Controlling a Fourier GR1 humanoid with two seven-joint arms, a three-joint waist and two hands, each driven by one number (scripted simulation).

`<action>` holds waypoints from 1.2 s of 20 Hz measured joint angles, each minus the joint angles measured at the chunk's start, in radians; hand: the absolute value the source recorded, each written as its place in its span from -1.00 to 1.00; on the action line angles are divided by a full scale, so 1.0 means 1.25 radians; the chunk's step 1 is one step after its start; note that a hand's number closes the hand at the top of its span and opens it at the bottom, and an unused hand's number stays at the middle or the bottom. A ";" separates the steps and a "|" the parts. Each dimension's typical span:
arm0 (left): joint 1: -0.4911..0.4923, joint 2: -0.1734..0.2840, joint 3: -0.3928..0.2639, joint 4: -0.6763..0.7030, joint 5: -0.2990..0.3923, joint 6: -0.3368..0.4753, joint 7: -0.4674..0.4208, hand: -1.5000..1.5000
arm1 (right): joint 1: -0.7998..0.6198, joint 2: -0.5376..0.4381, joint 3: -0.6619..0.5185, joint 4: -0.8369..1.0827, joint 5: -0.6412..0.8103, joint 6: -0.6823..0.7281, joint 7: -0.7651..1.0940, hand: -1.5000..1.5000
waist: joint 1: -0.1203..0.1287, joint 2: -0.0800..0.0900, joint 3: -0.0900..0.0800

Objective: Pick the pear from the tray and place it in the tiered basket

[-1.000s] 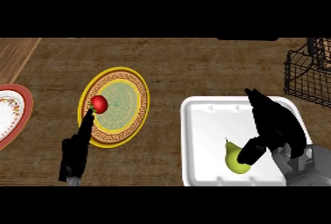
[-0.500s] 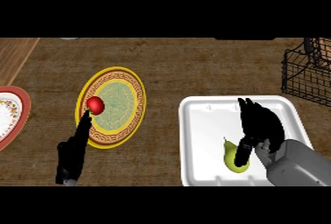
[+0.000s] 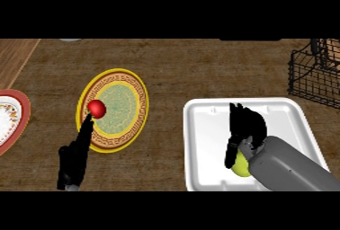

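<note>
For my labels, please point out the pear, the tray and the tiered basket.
pear (image 3: 239, 168): head view, its lower yellow-green body.
tray (image 3: 206, 148): head view, bare white floor at left.
tiered basket (image 3: 312, 83): head view, black wire wall.

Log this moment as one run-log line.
phase: reaching | right hand: over pear in tray | left hand: resting | tiered basket: no pear

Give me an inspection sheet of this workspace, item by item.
Surface: brown counter.
Job's things: pear in white tray, partly hidden; tiered basket at upper right.
Clutter: yellow plate with red fruit; second plate at left edge.
Robot hands: right robot hand over the pear, grasp not visible; left robot hand open beside yellow plate.
Cables: nothing seen.
Surroundings: nothing seen.
</note>
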 measured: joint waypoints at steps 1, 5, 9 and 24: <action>-0.001 -0.001 0.000 0.000 -0.001 0.001 0.003 0.00 | -0.007 0.007 0.000 0.017 -0.004 0.006 -0.001 -1.00 | 0.000 0.000 0.000; 0.004 -0.005 0.002 -0.004 -0.004 0.007 0.006 0.00 | 0.001 0.022 0.006 0.063 -0.013 0.019 -0.001 -1.00 | -0.006 -0.001 -0.001; 0.007 -0.001 0.008 -0.003 -0.001 -0.005 -0.004 0.00 | -0.007 0.041 0.001 0.110 -0.025 0.032 -0.003 -1.00 | -0.006 -0.001 -0.001; 0.015 -0.009 0.015 -0.009 -0.011 -0.009 0.003 0.00 | -0.007 0.087 -0.019 0.208 -0.055 0.058 -0.007 -1.00 | -0.010 -0.004 -0.001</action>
